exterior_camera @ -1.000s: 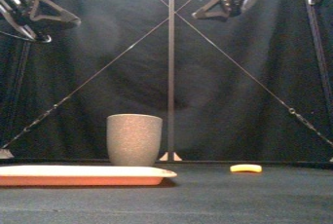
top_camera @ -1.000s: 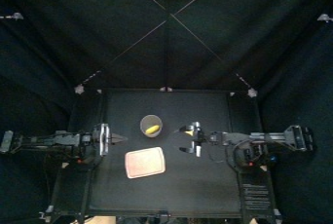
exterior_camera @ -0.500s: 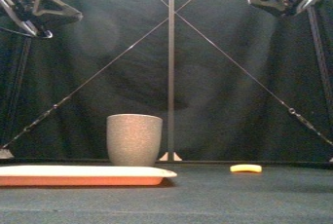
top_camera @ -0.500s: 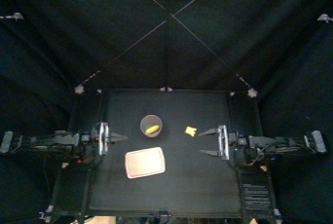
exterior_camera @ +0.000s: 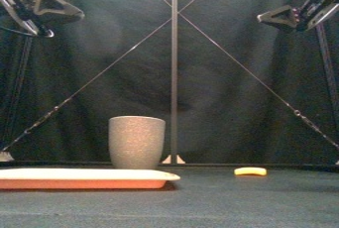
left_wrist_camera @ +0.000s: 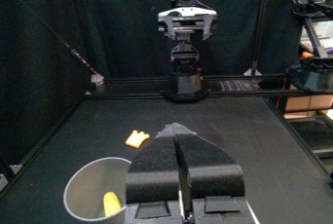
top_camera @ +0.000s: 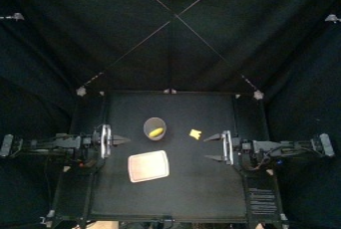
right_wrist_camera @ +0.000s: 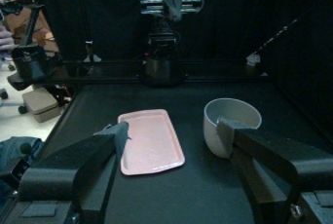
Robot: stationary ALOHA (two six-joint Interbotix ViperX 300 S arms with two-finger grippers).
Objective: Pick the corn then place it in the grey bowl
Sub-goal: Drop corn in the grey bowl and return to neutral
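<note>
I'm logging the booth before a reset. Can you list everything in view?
grey speckled cup: one, grey, mid-table, upright.
yellow toy in cup: one, yellow, lying inside the cup.
yellow toy on table: one, yellow, right of the cup, apart from it.
pink tray: one, pink, empty, in front of the cup.
table: one, black.
left end effector: one, black, raised at the table's left, jaws shut.
right end effector: one, black, raised at the table's right, jaws open.

From the front, the wall of the grey cup [exterior_camera: 137,142] hides its contents from us, and the pink tray [exterior_camera: 79,178] runs off the left edge. The small yellow piece [top_camera: 196,133] on the table [top_camera: 200,188] is too small for us to name.
</note>
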